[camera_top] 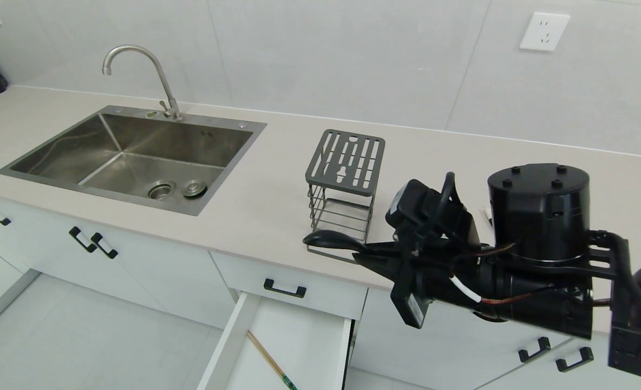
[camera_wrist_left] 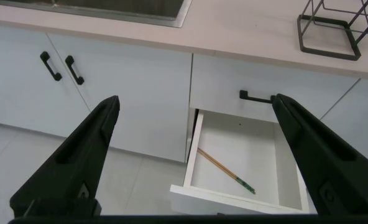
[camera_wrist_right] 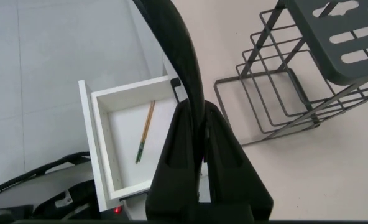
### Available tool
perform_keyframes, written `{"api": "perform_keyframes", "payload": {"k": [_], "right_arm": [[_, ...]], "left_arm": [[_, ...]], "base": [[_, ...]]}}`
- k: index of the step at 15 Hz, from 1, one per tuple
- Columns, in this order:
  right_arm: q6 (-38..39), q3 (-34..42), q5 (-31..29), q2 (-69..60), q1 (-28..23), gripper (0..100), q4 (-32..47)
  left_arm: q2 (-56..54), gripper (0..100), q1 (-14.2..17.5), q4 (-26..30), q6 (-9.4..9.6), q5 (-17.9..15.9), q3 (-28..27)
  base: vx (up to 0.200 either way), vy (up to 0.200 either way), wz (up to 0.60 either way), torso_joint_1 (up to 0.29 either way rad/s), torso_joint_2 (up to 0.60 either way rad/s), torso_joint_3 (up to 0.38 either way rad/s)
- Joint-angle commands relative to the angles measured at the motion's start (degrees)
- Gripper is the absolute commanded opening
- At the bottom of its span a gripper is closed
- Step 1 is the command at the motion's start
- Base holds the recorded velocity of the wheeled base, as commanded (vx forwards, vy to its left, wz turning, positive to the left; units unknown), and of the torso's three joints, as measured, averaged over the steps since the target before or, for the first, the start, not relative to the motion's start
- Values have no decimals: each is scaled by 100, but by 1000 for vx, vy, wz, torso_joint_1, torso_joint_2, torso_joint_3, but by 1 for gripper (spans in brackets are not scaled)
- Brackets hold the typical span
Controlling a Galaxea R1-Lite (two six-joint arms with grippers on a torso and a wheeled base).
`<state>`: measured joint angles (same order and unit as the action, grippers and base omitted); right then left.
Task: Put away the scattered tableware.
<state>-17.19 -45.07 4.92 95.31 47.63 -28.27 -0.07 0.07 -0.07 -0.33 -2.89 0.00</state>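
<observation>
A black spoon is held level over the counter's front edge, its handle clamped in my right gripper, which is shut on it. Below it, the white drawer stands pulled out, with a pair of chopsticks lying on its bottom. The right wrist view looks down on the drawer and the chopsticks. My left gripper is open with nothing between its fingers, out in front of the cabinets above the drawer and the chopsticks.
A dark wire rack with a slotted top stands on the counter right behind the spoon. A steel sink with a faucet lies to the left. A small white item lies on the counter behind the right arm.
</observation>
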Motion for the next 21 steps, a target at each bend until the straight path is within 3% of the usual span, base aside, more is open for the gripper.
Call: {"api": "perform_keyframes", "payload": {"k": [1,6,11,18,21], "right_arm": [[49,-11,0,6,10,0,-3],[1051,24,369,-495,-17,0,-56],[1068,780,360,-838,-34,0,-302],[1068,578,369,-803,-17,0,-258],[1033,490,386,-759,-8,0,-258]], "left_arm": [[7,100,1,-1,-2,-1,0],[7,100,1,-1,-2,-1,0],[7,100,1,-1,-2,-1,0],[7,100,1,-1,-2,-1,0],[7,100,-7,-1,-2,-1,0]], "base": [[0,0,0,0,0,0],[0,0,0,-16,26,20],[0,0,0,-184,364,180],[0,0,0,-256,511,245],[0,0,0,-76,150,82]]}}
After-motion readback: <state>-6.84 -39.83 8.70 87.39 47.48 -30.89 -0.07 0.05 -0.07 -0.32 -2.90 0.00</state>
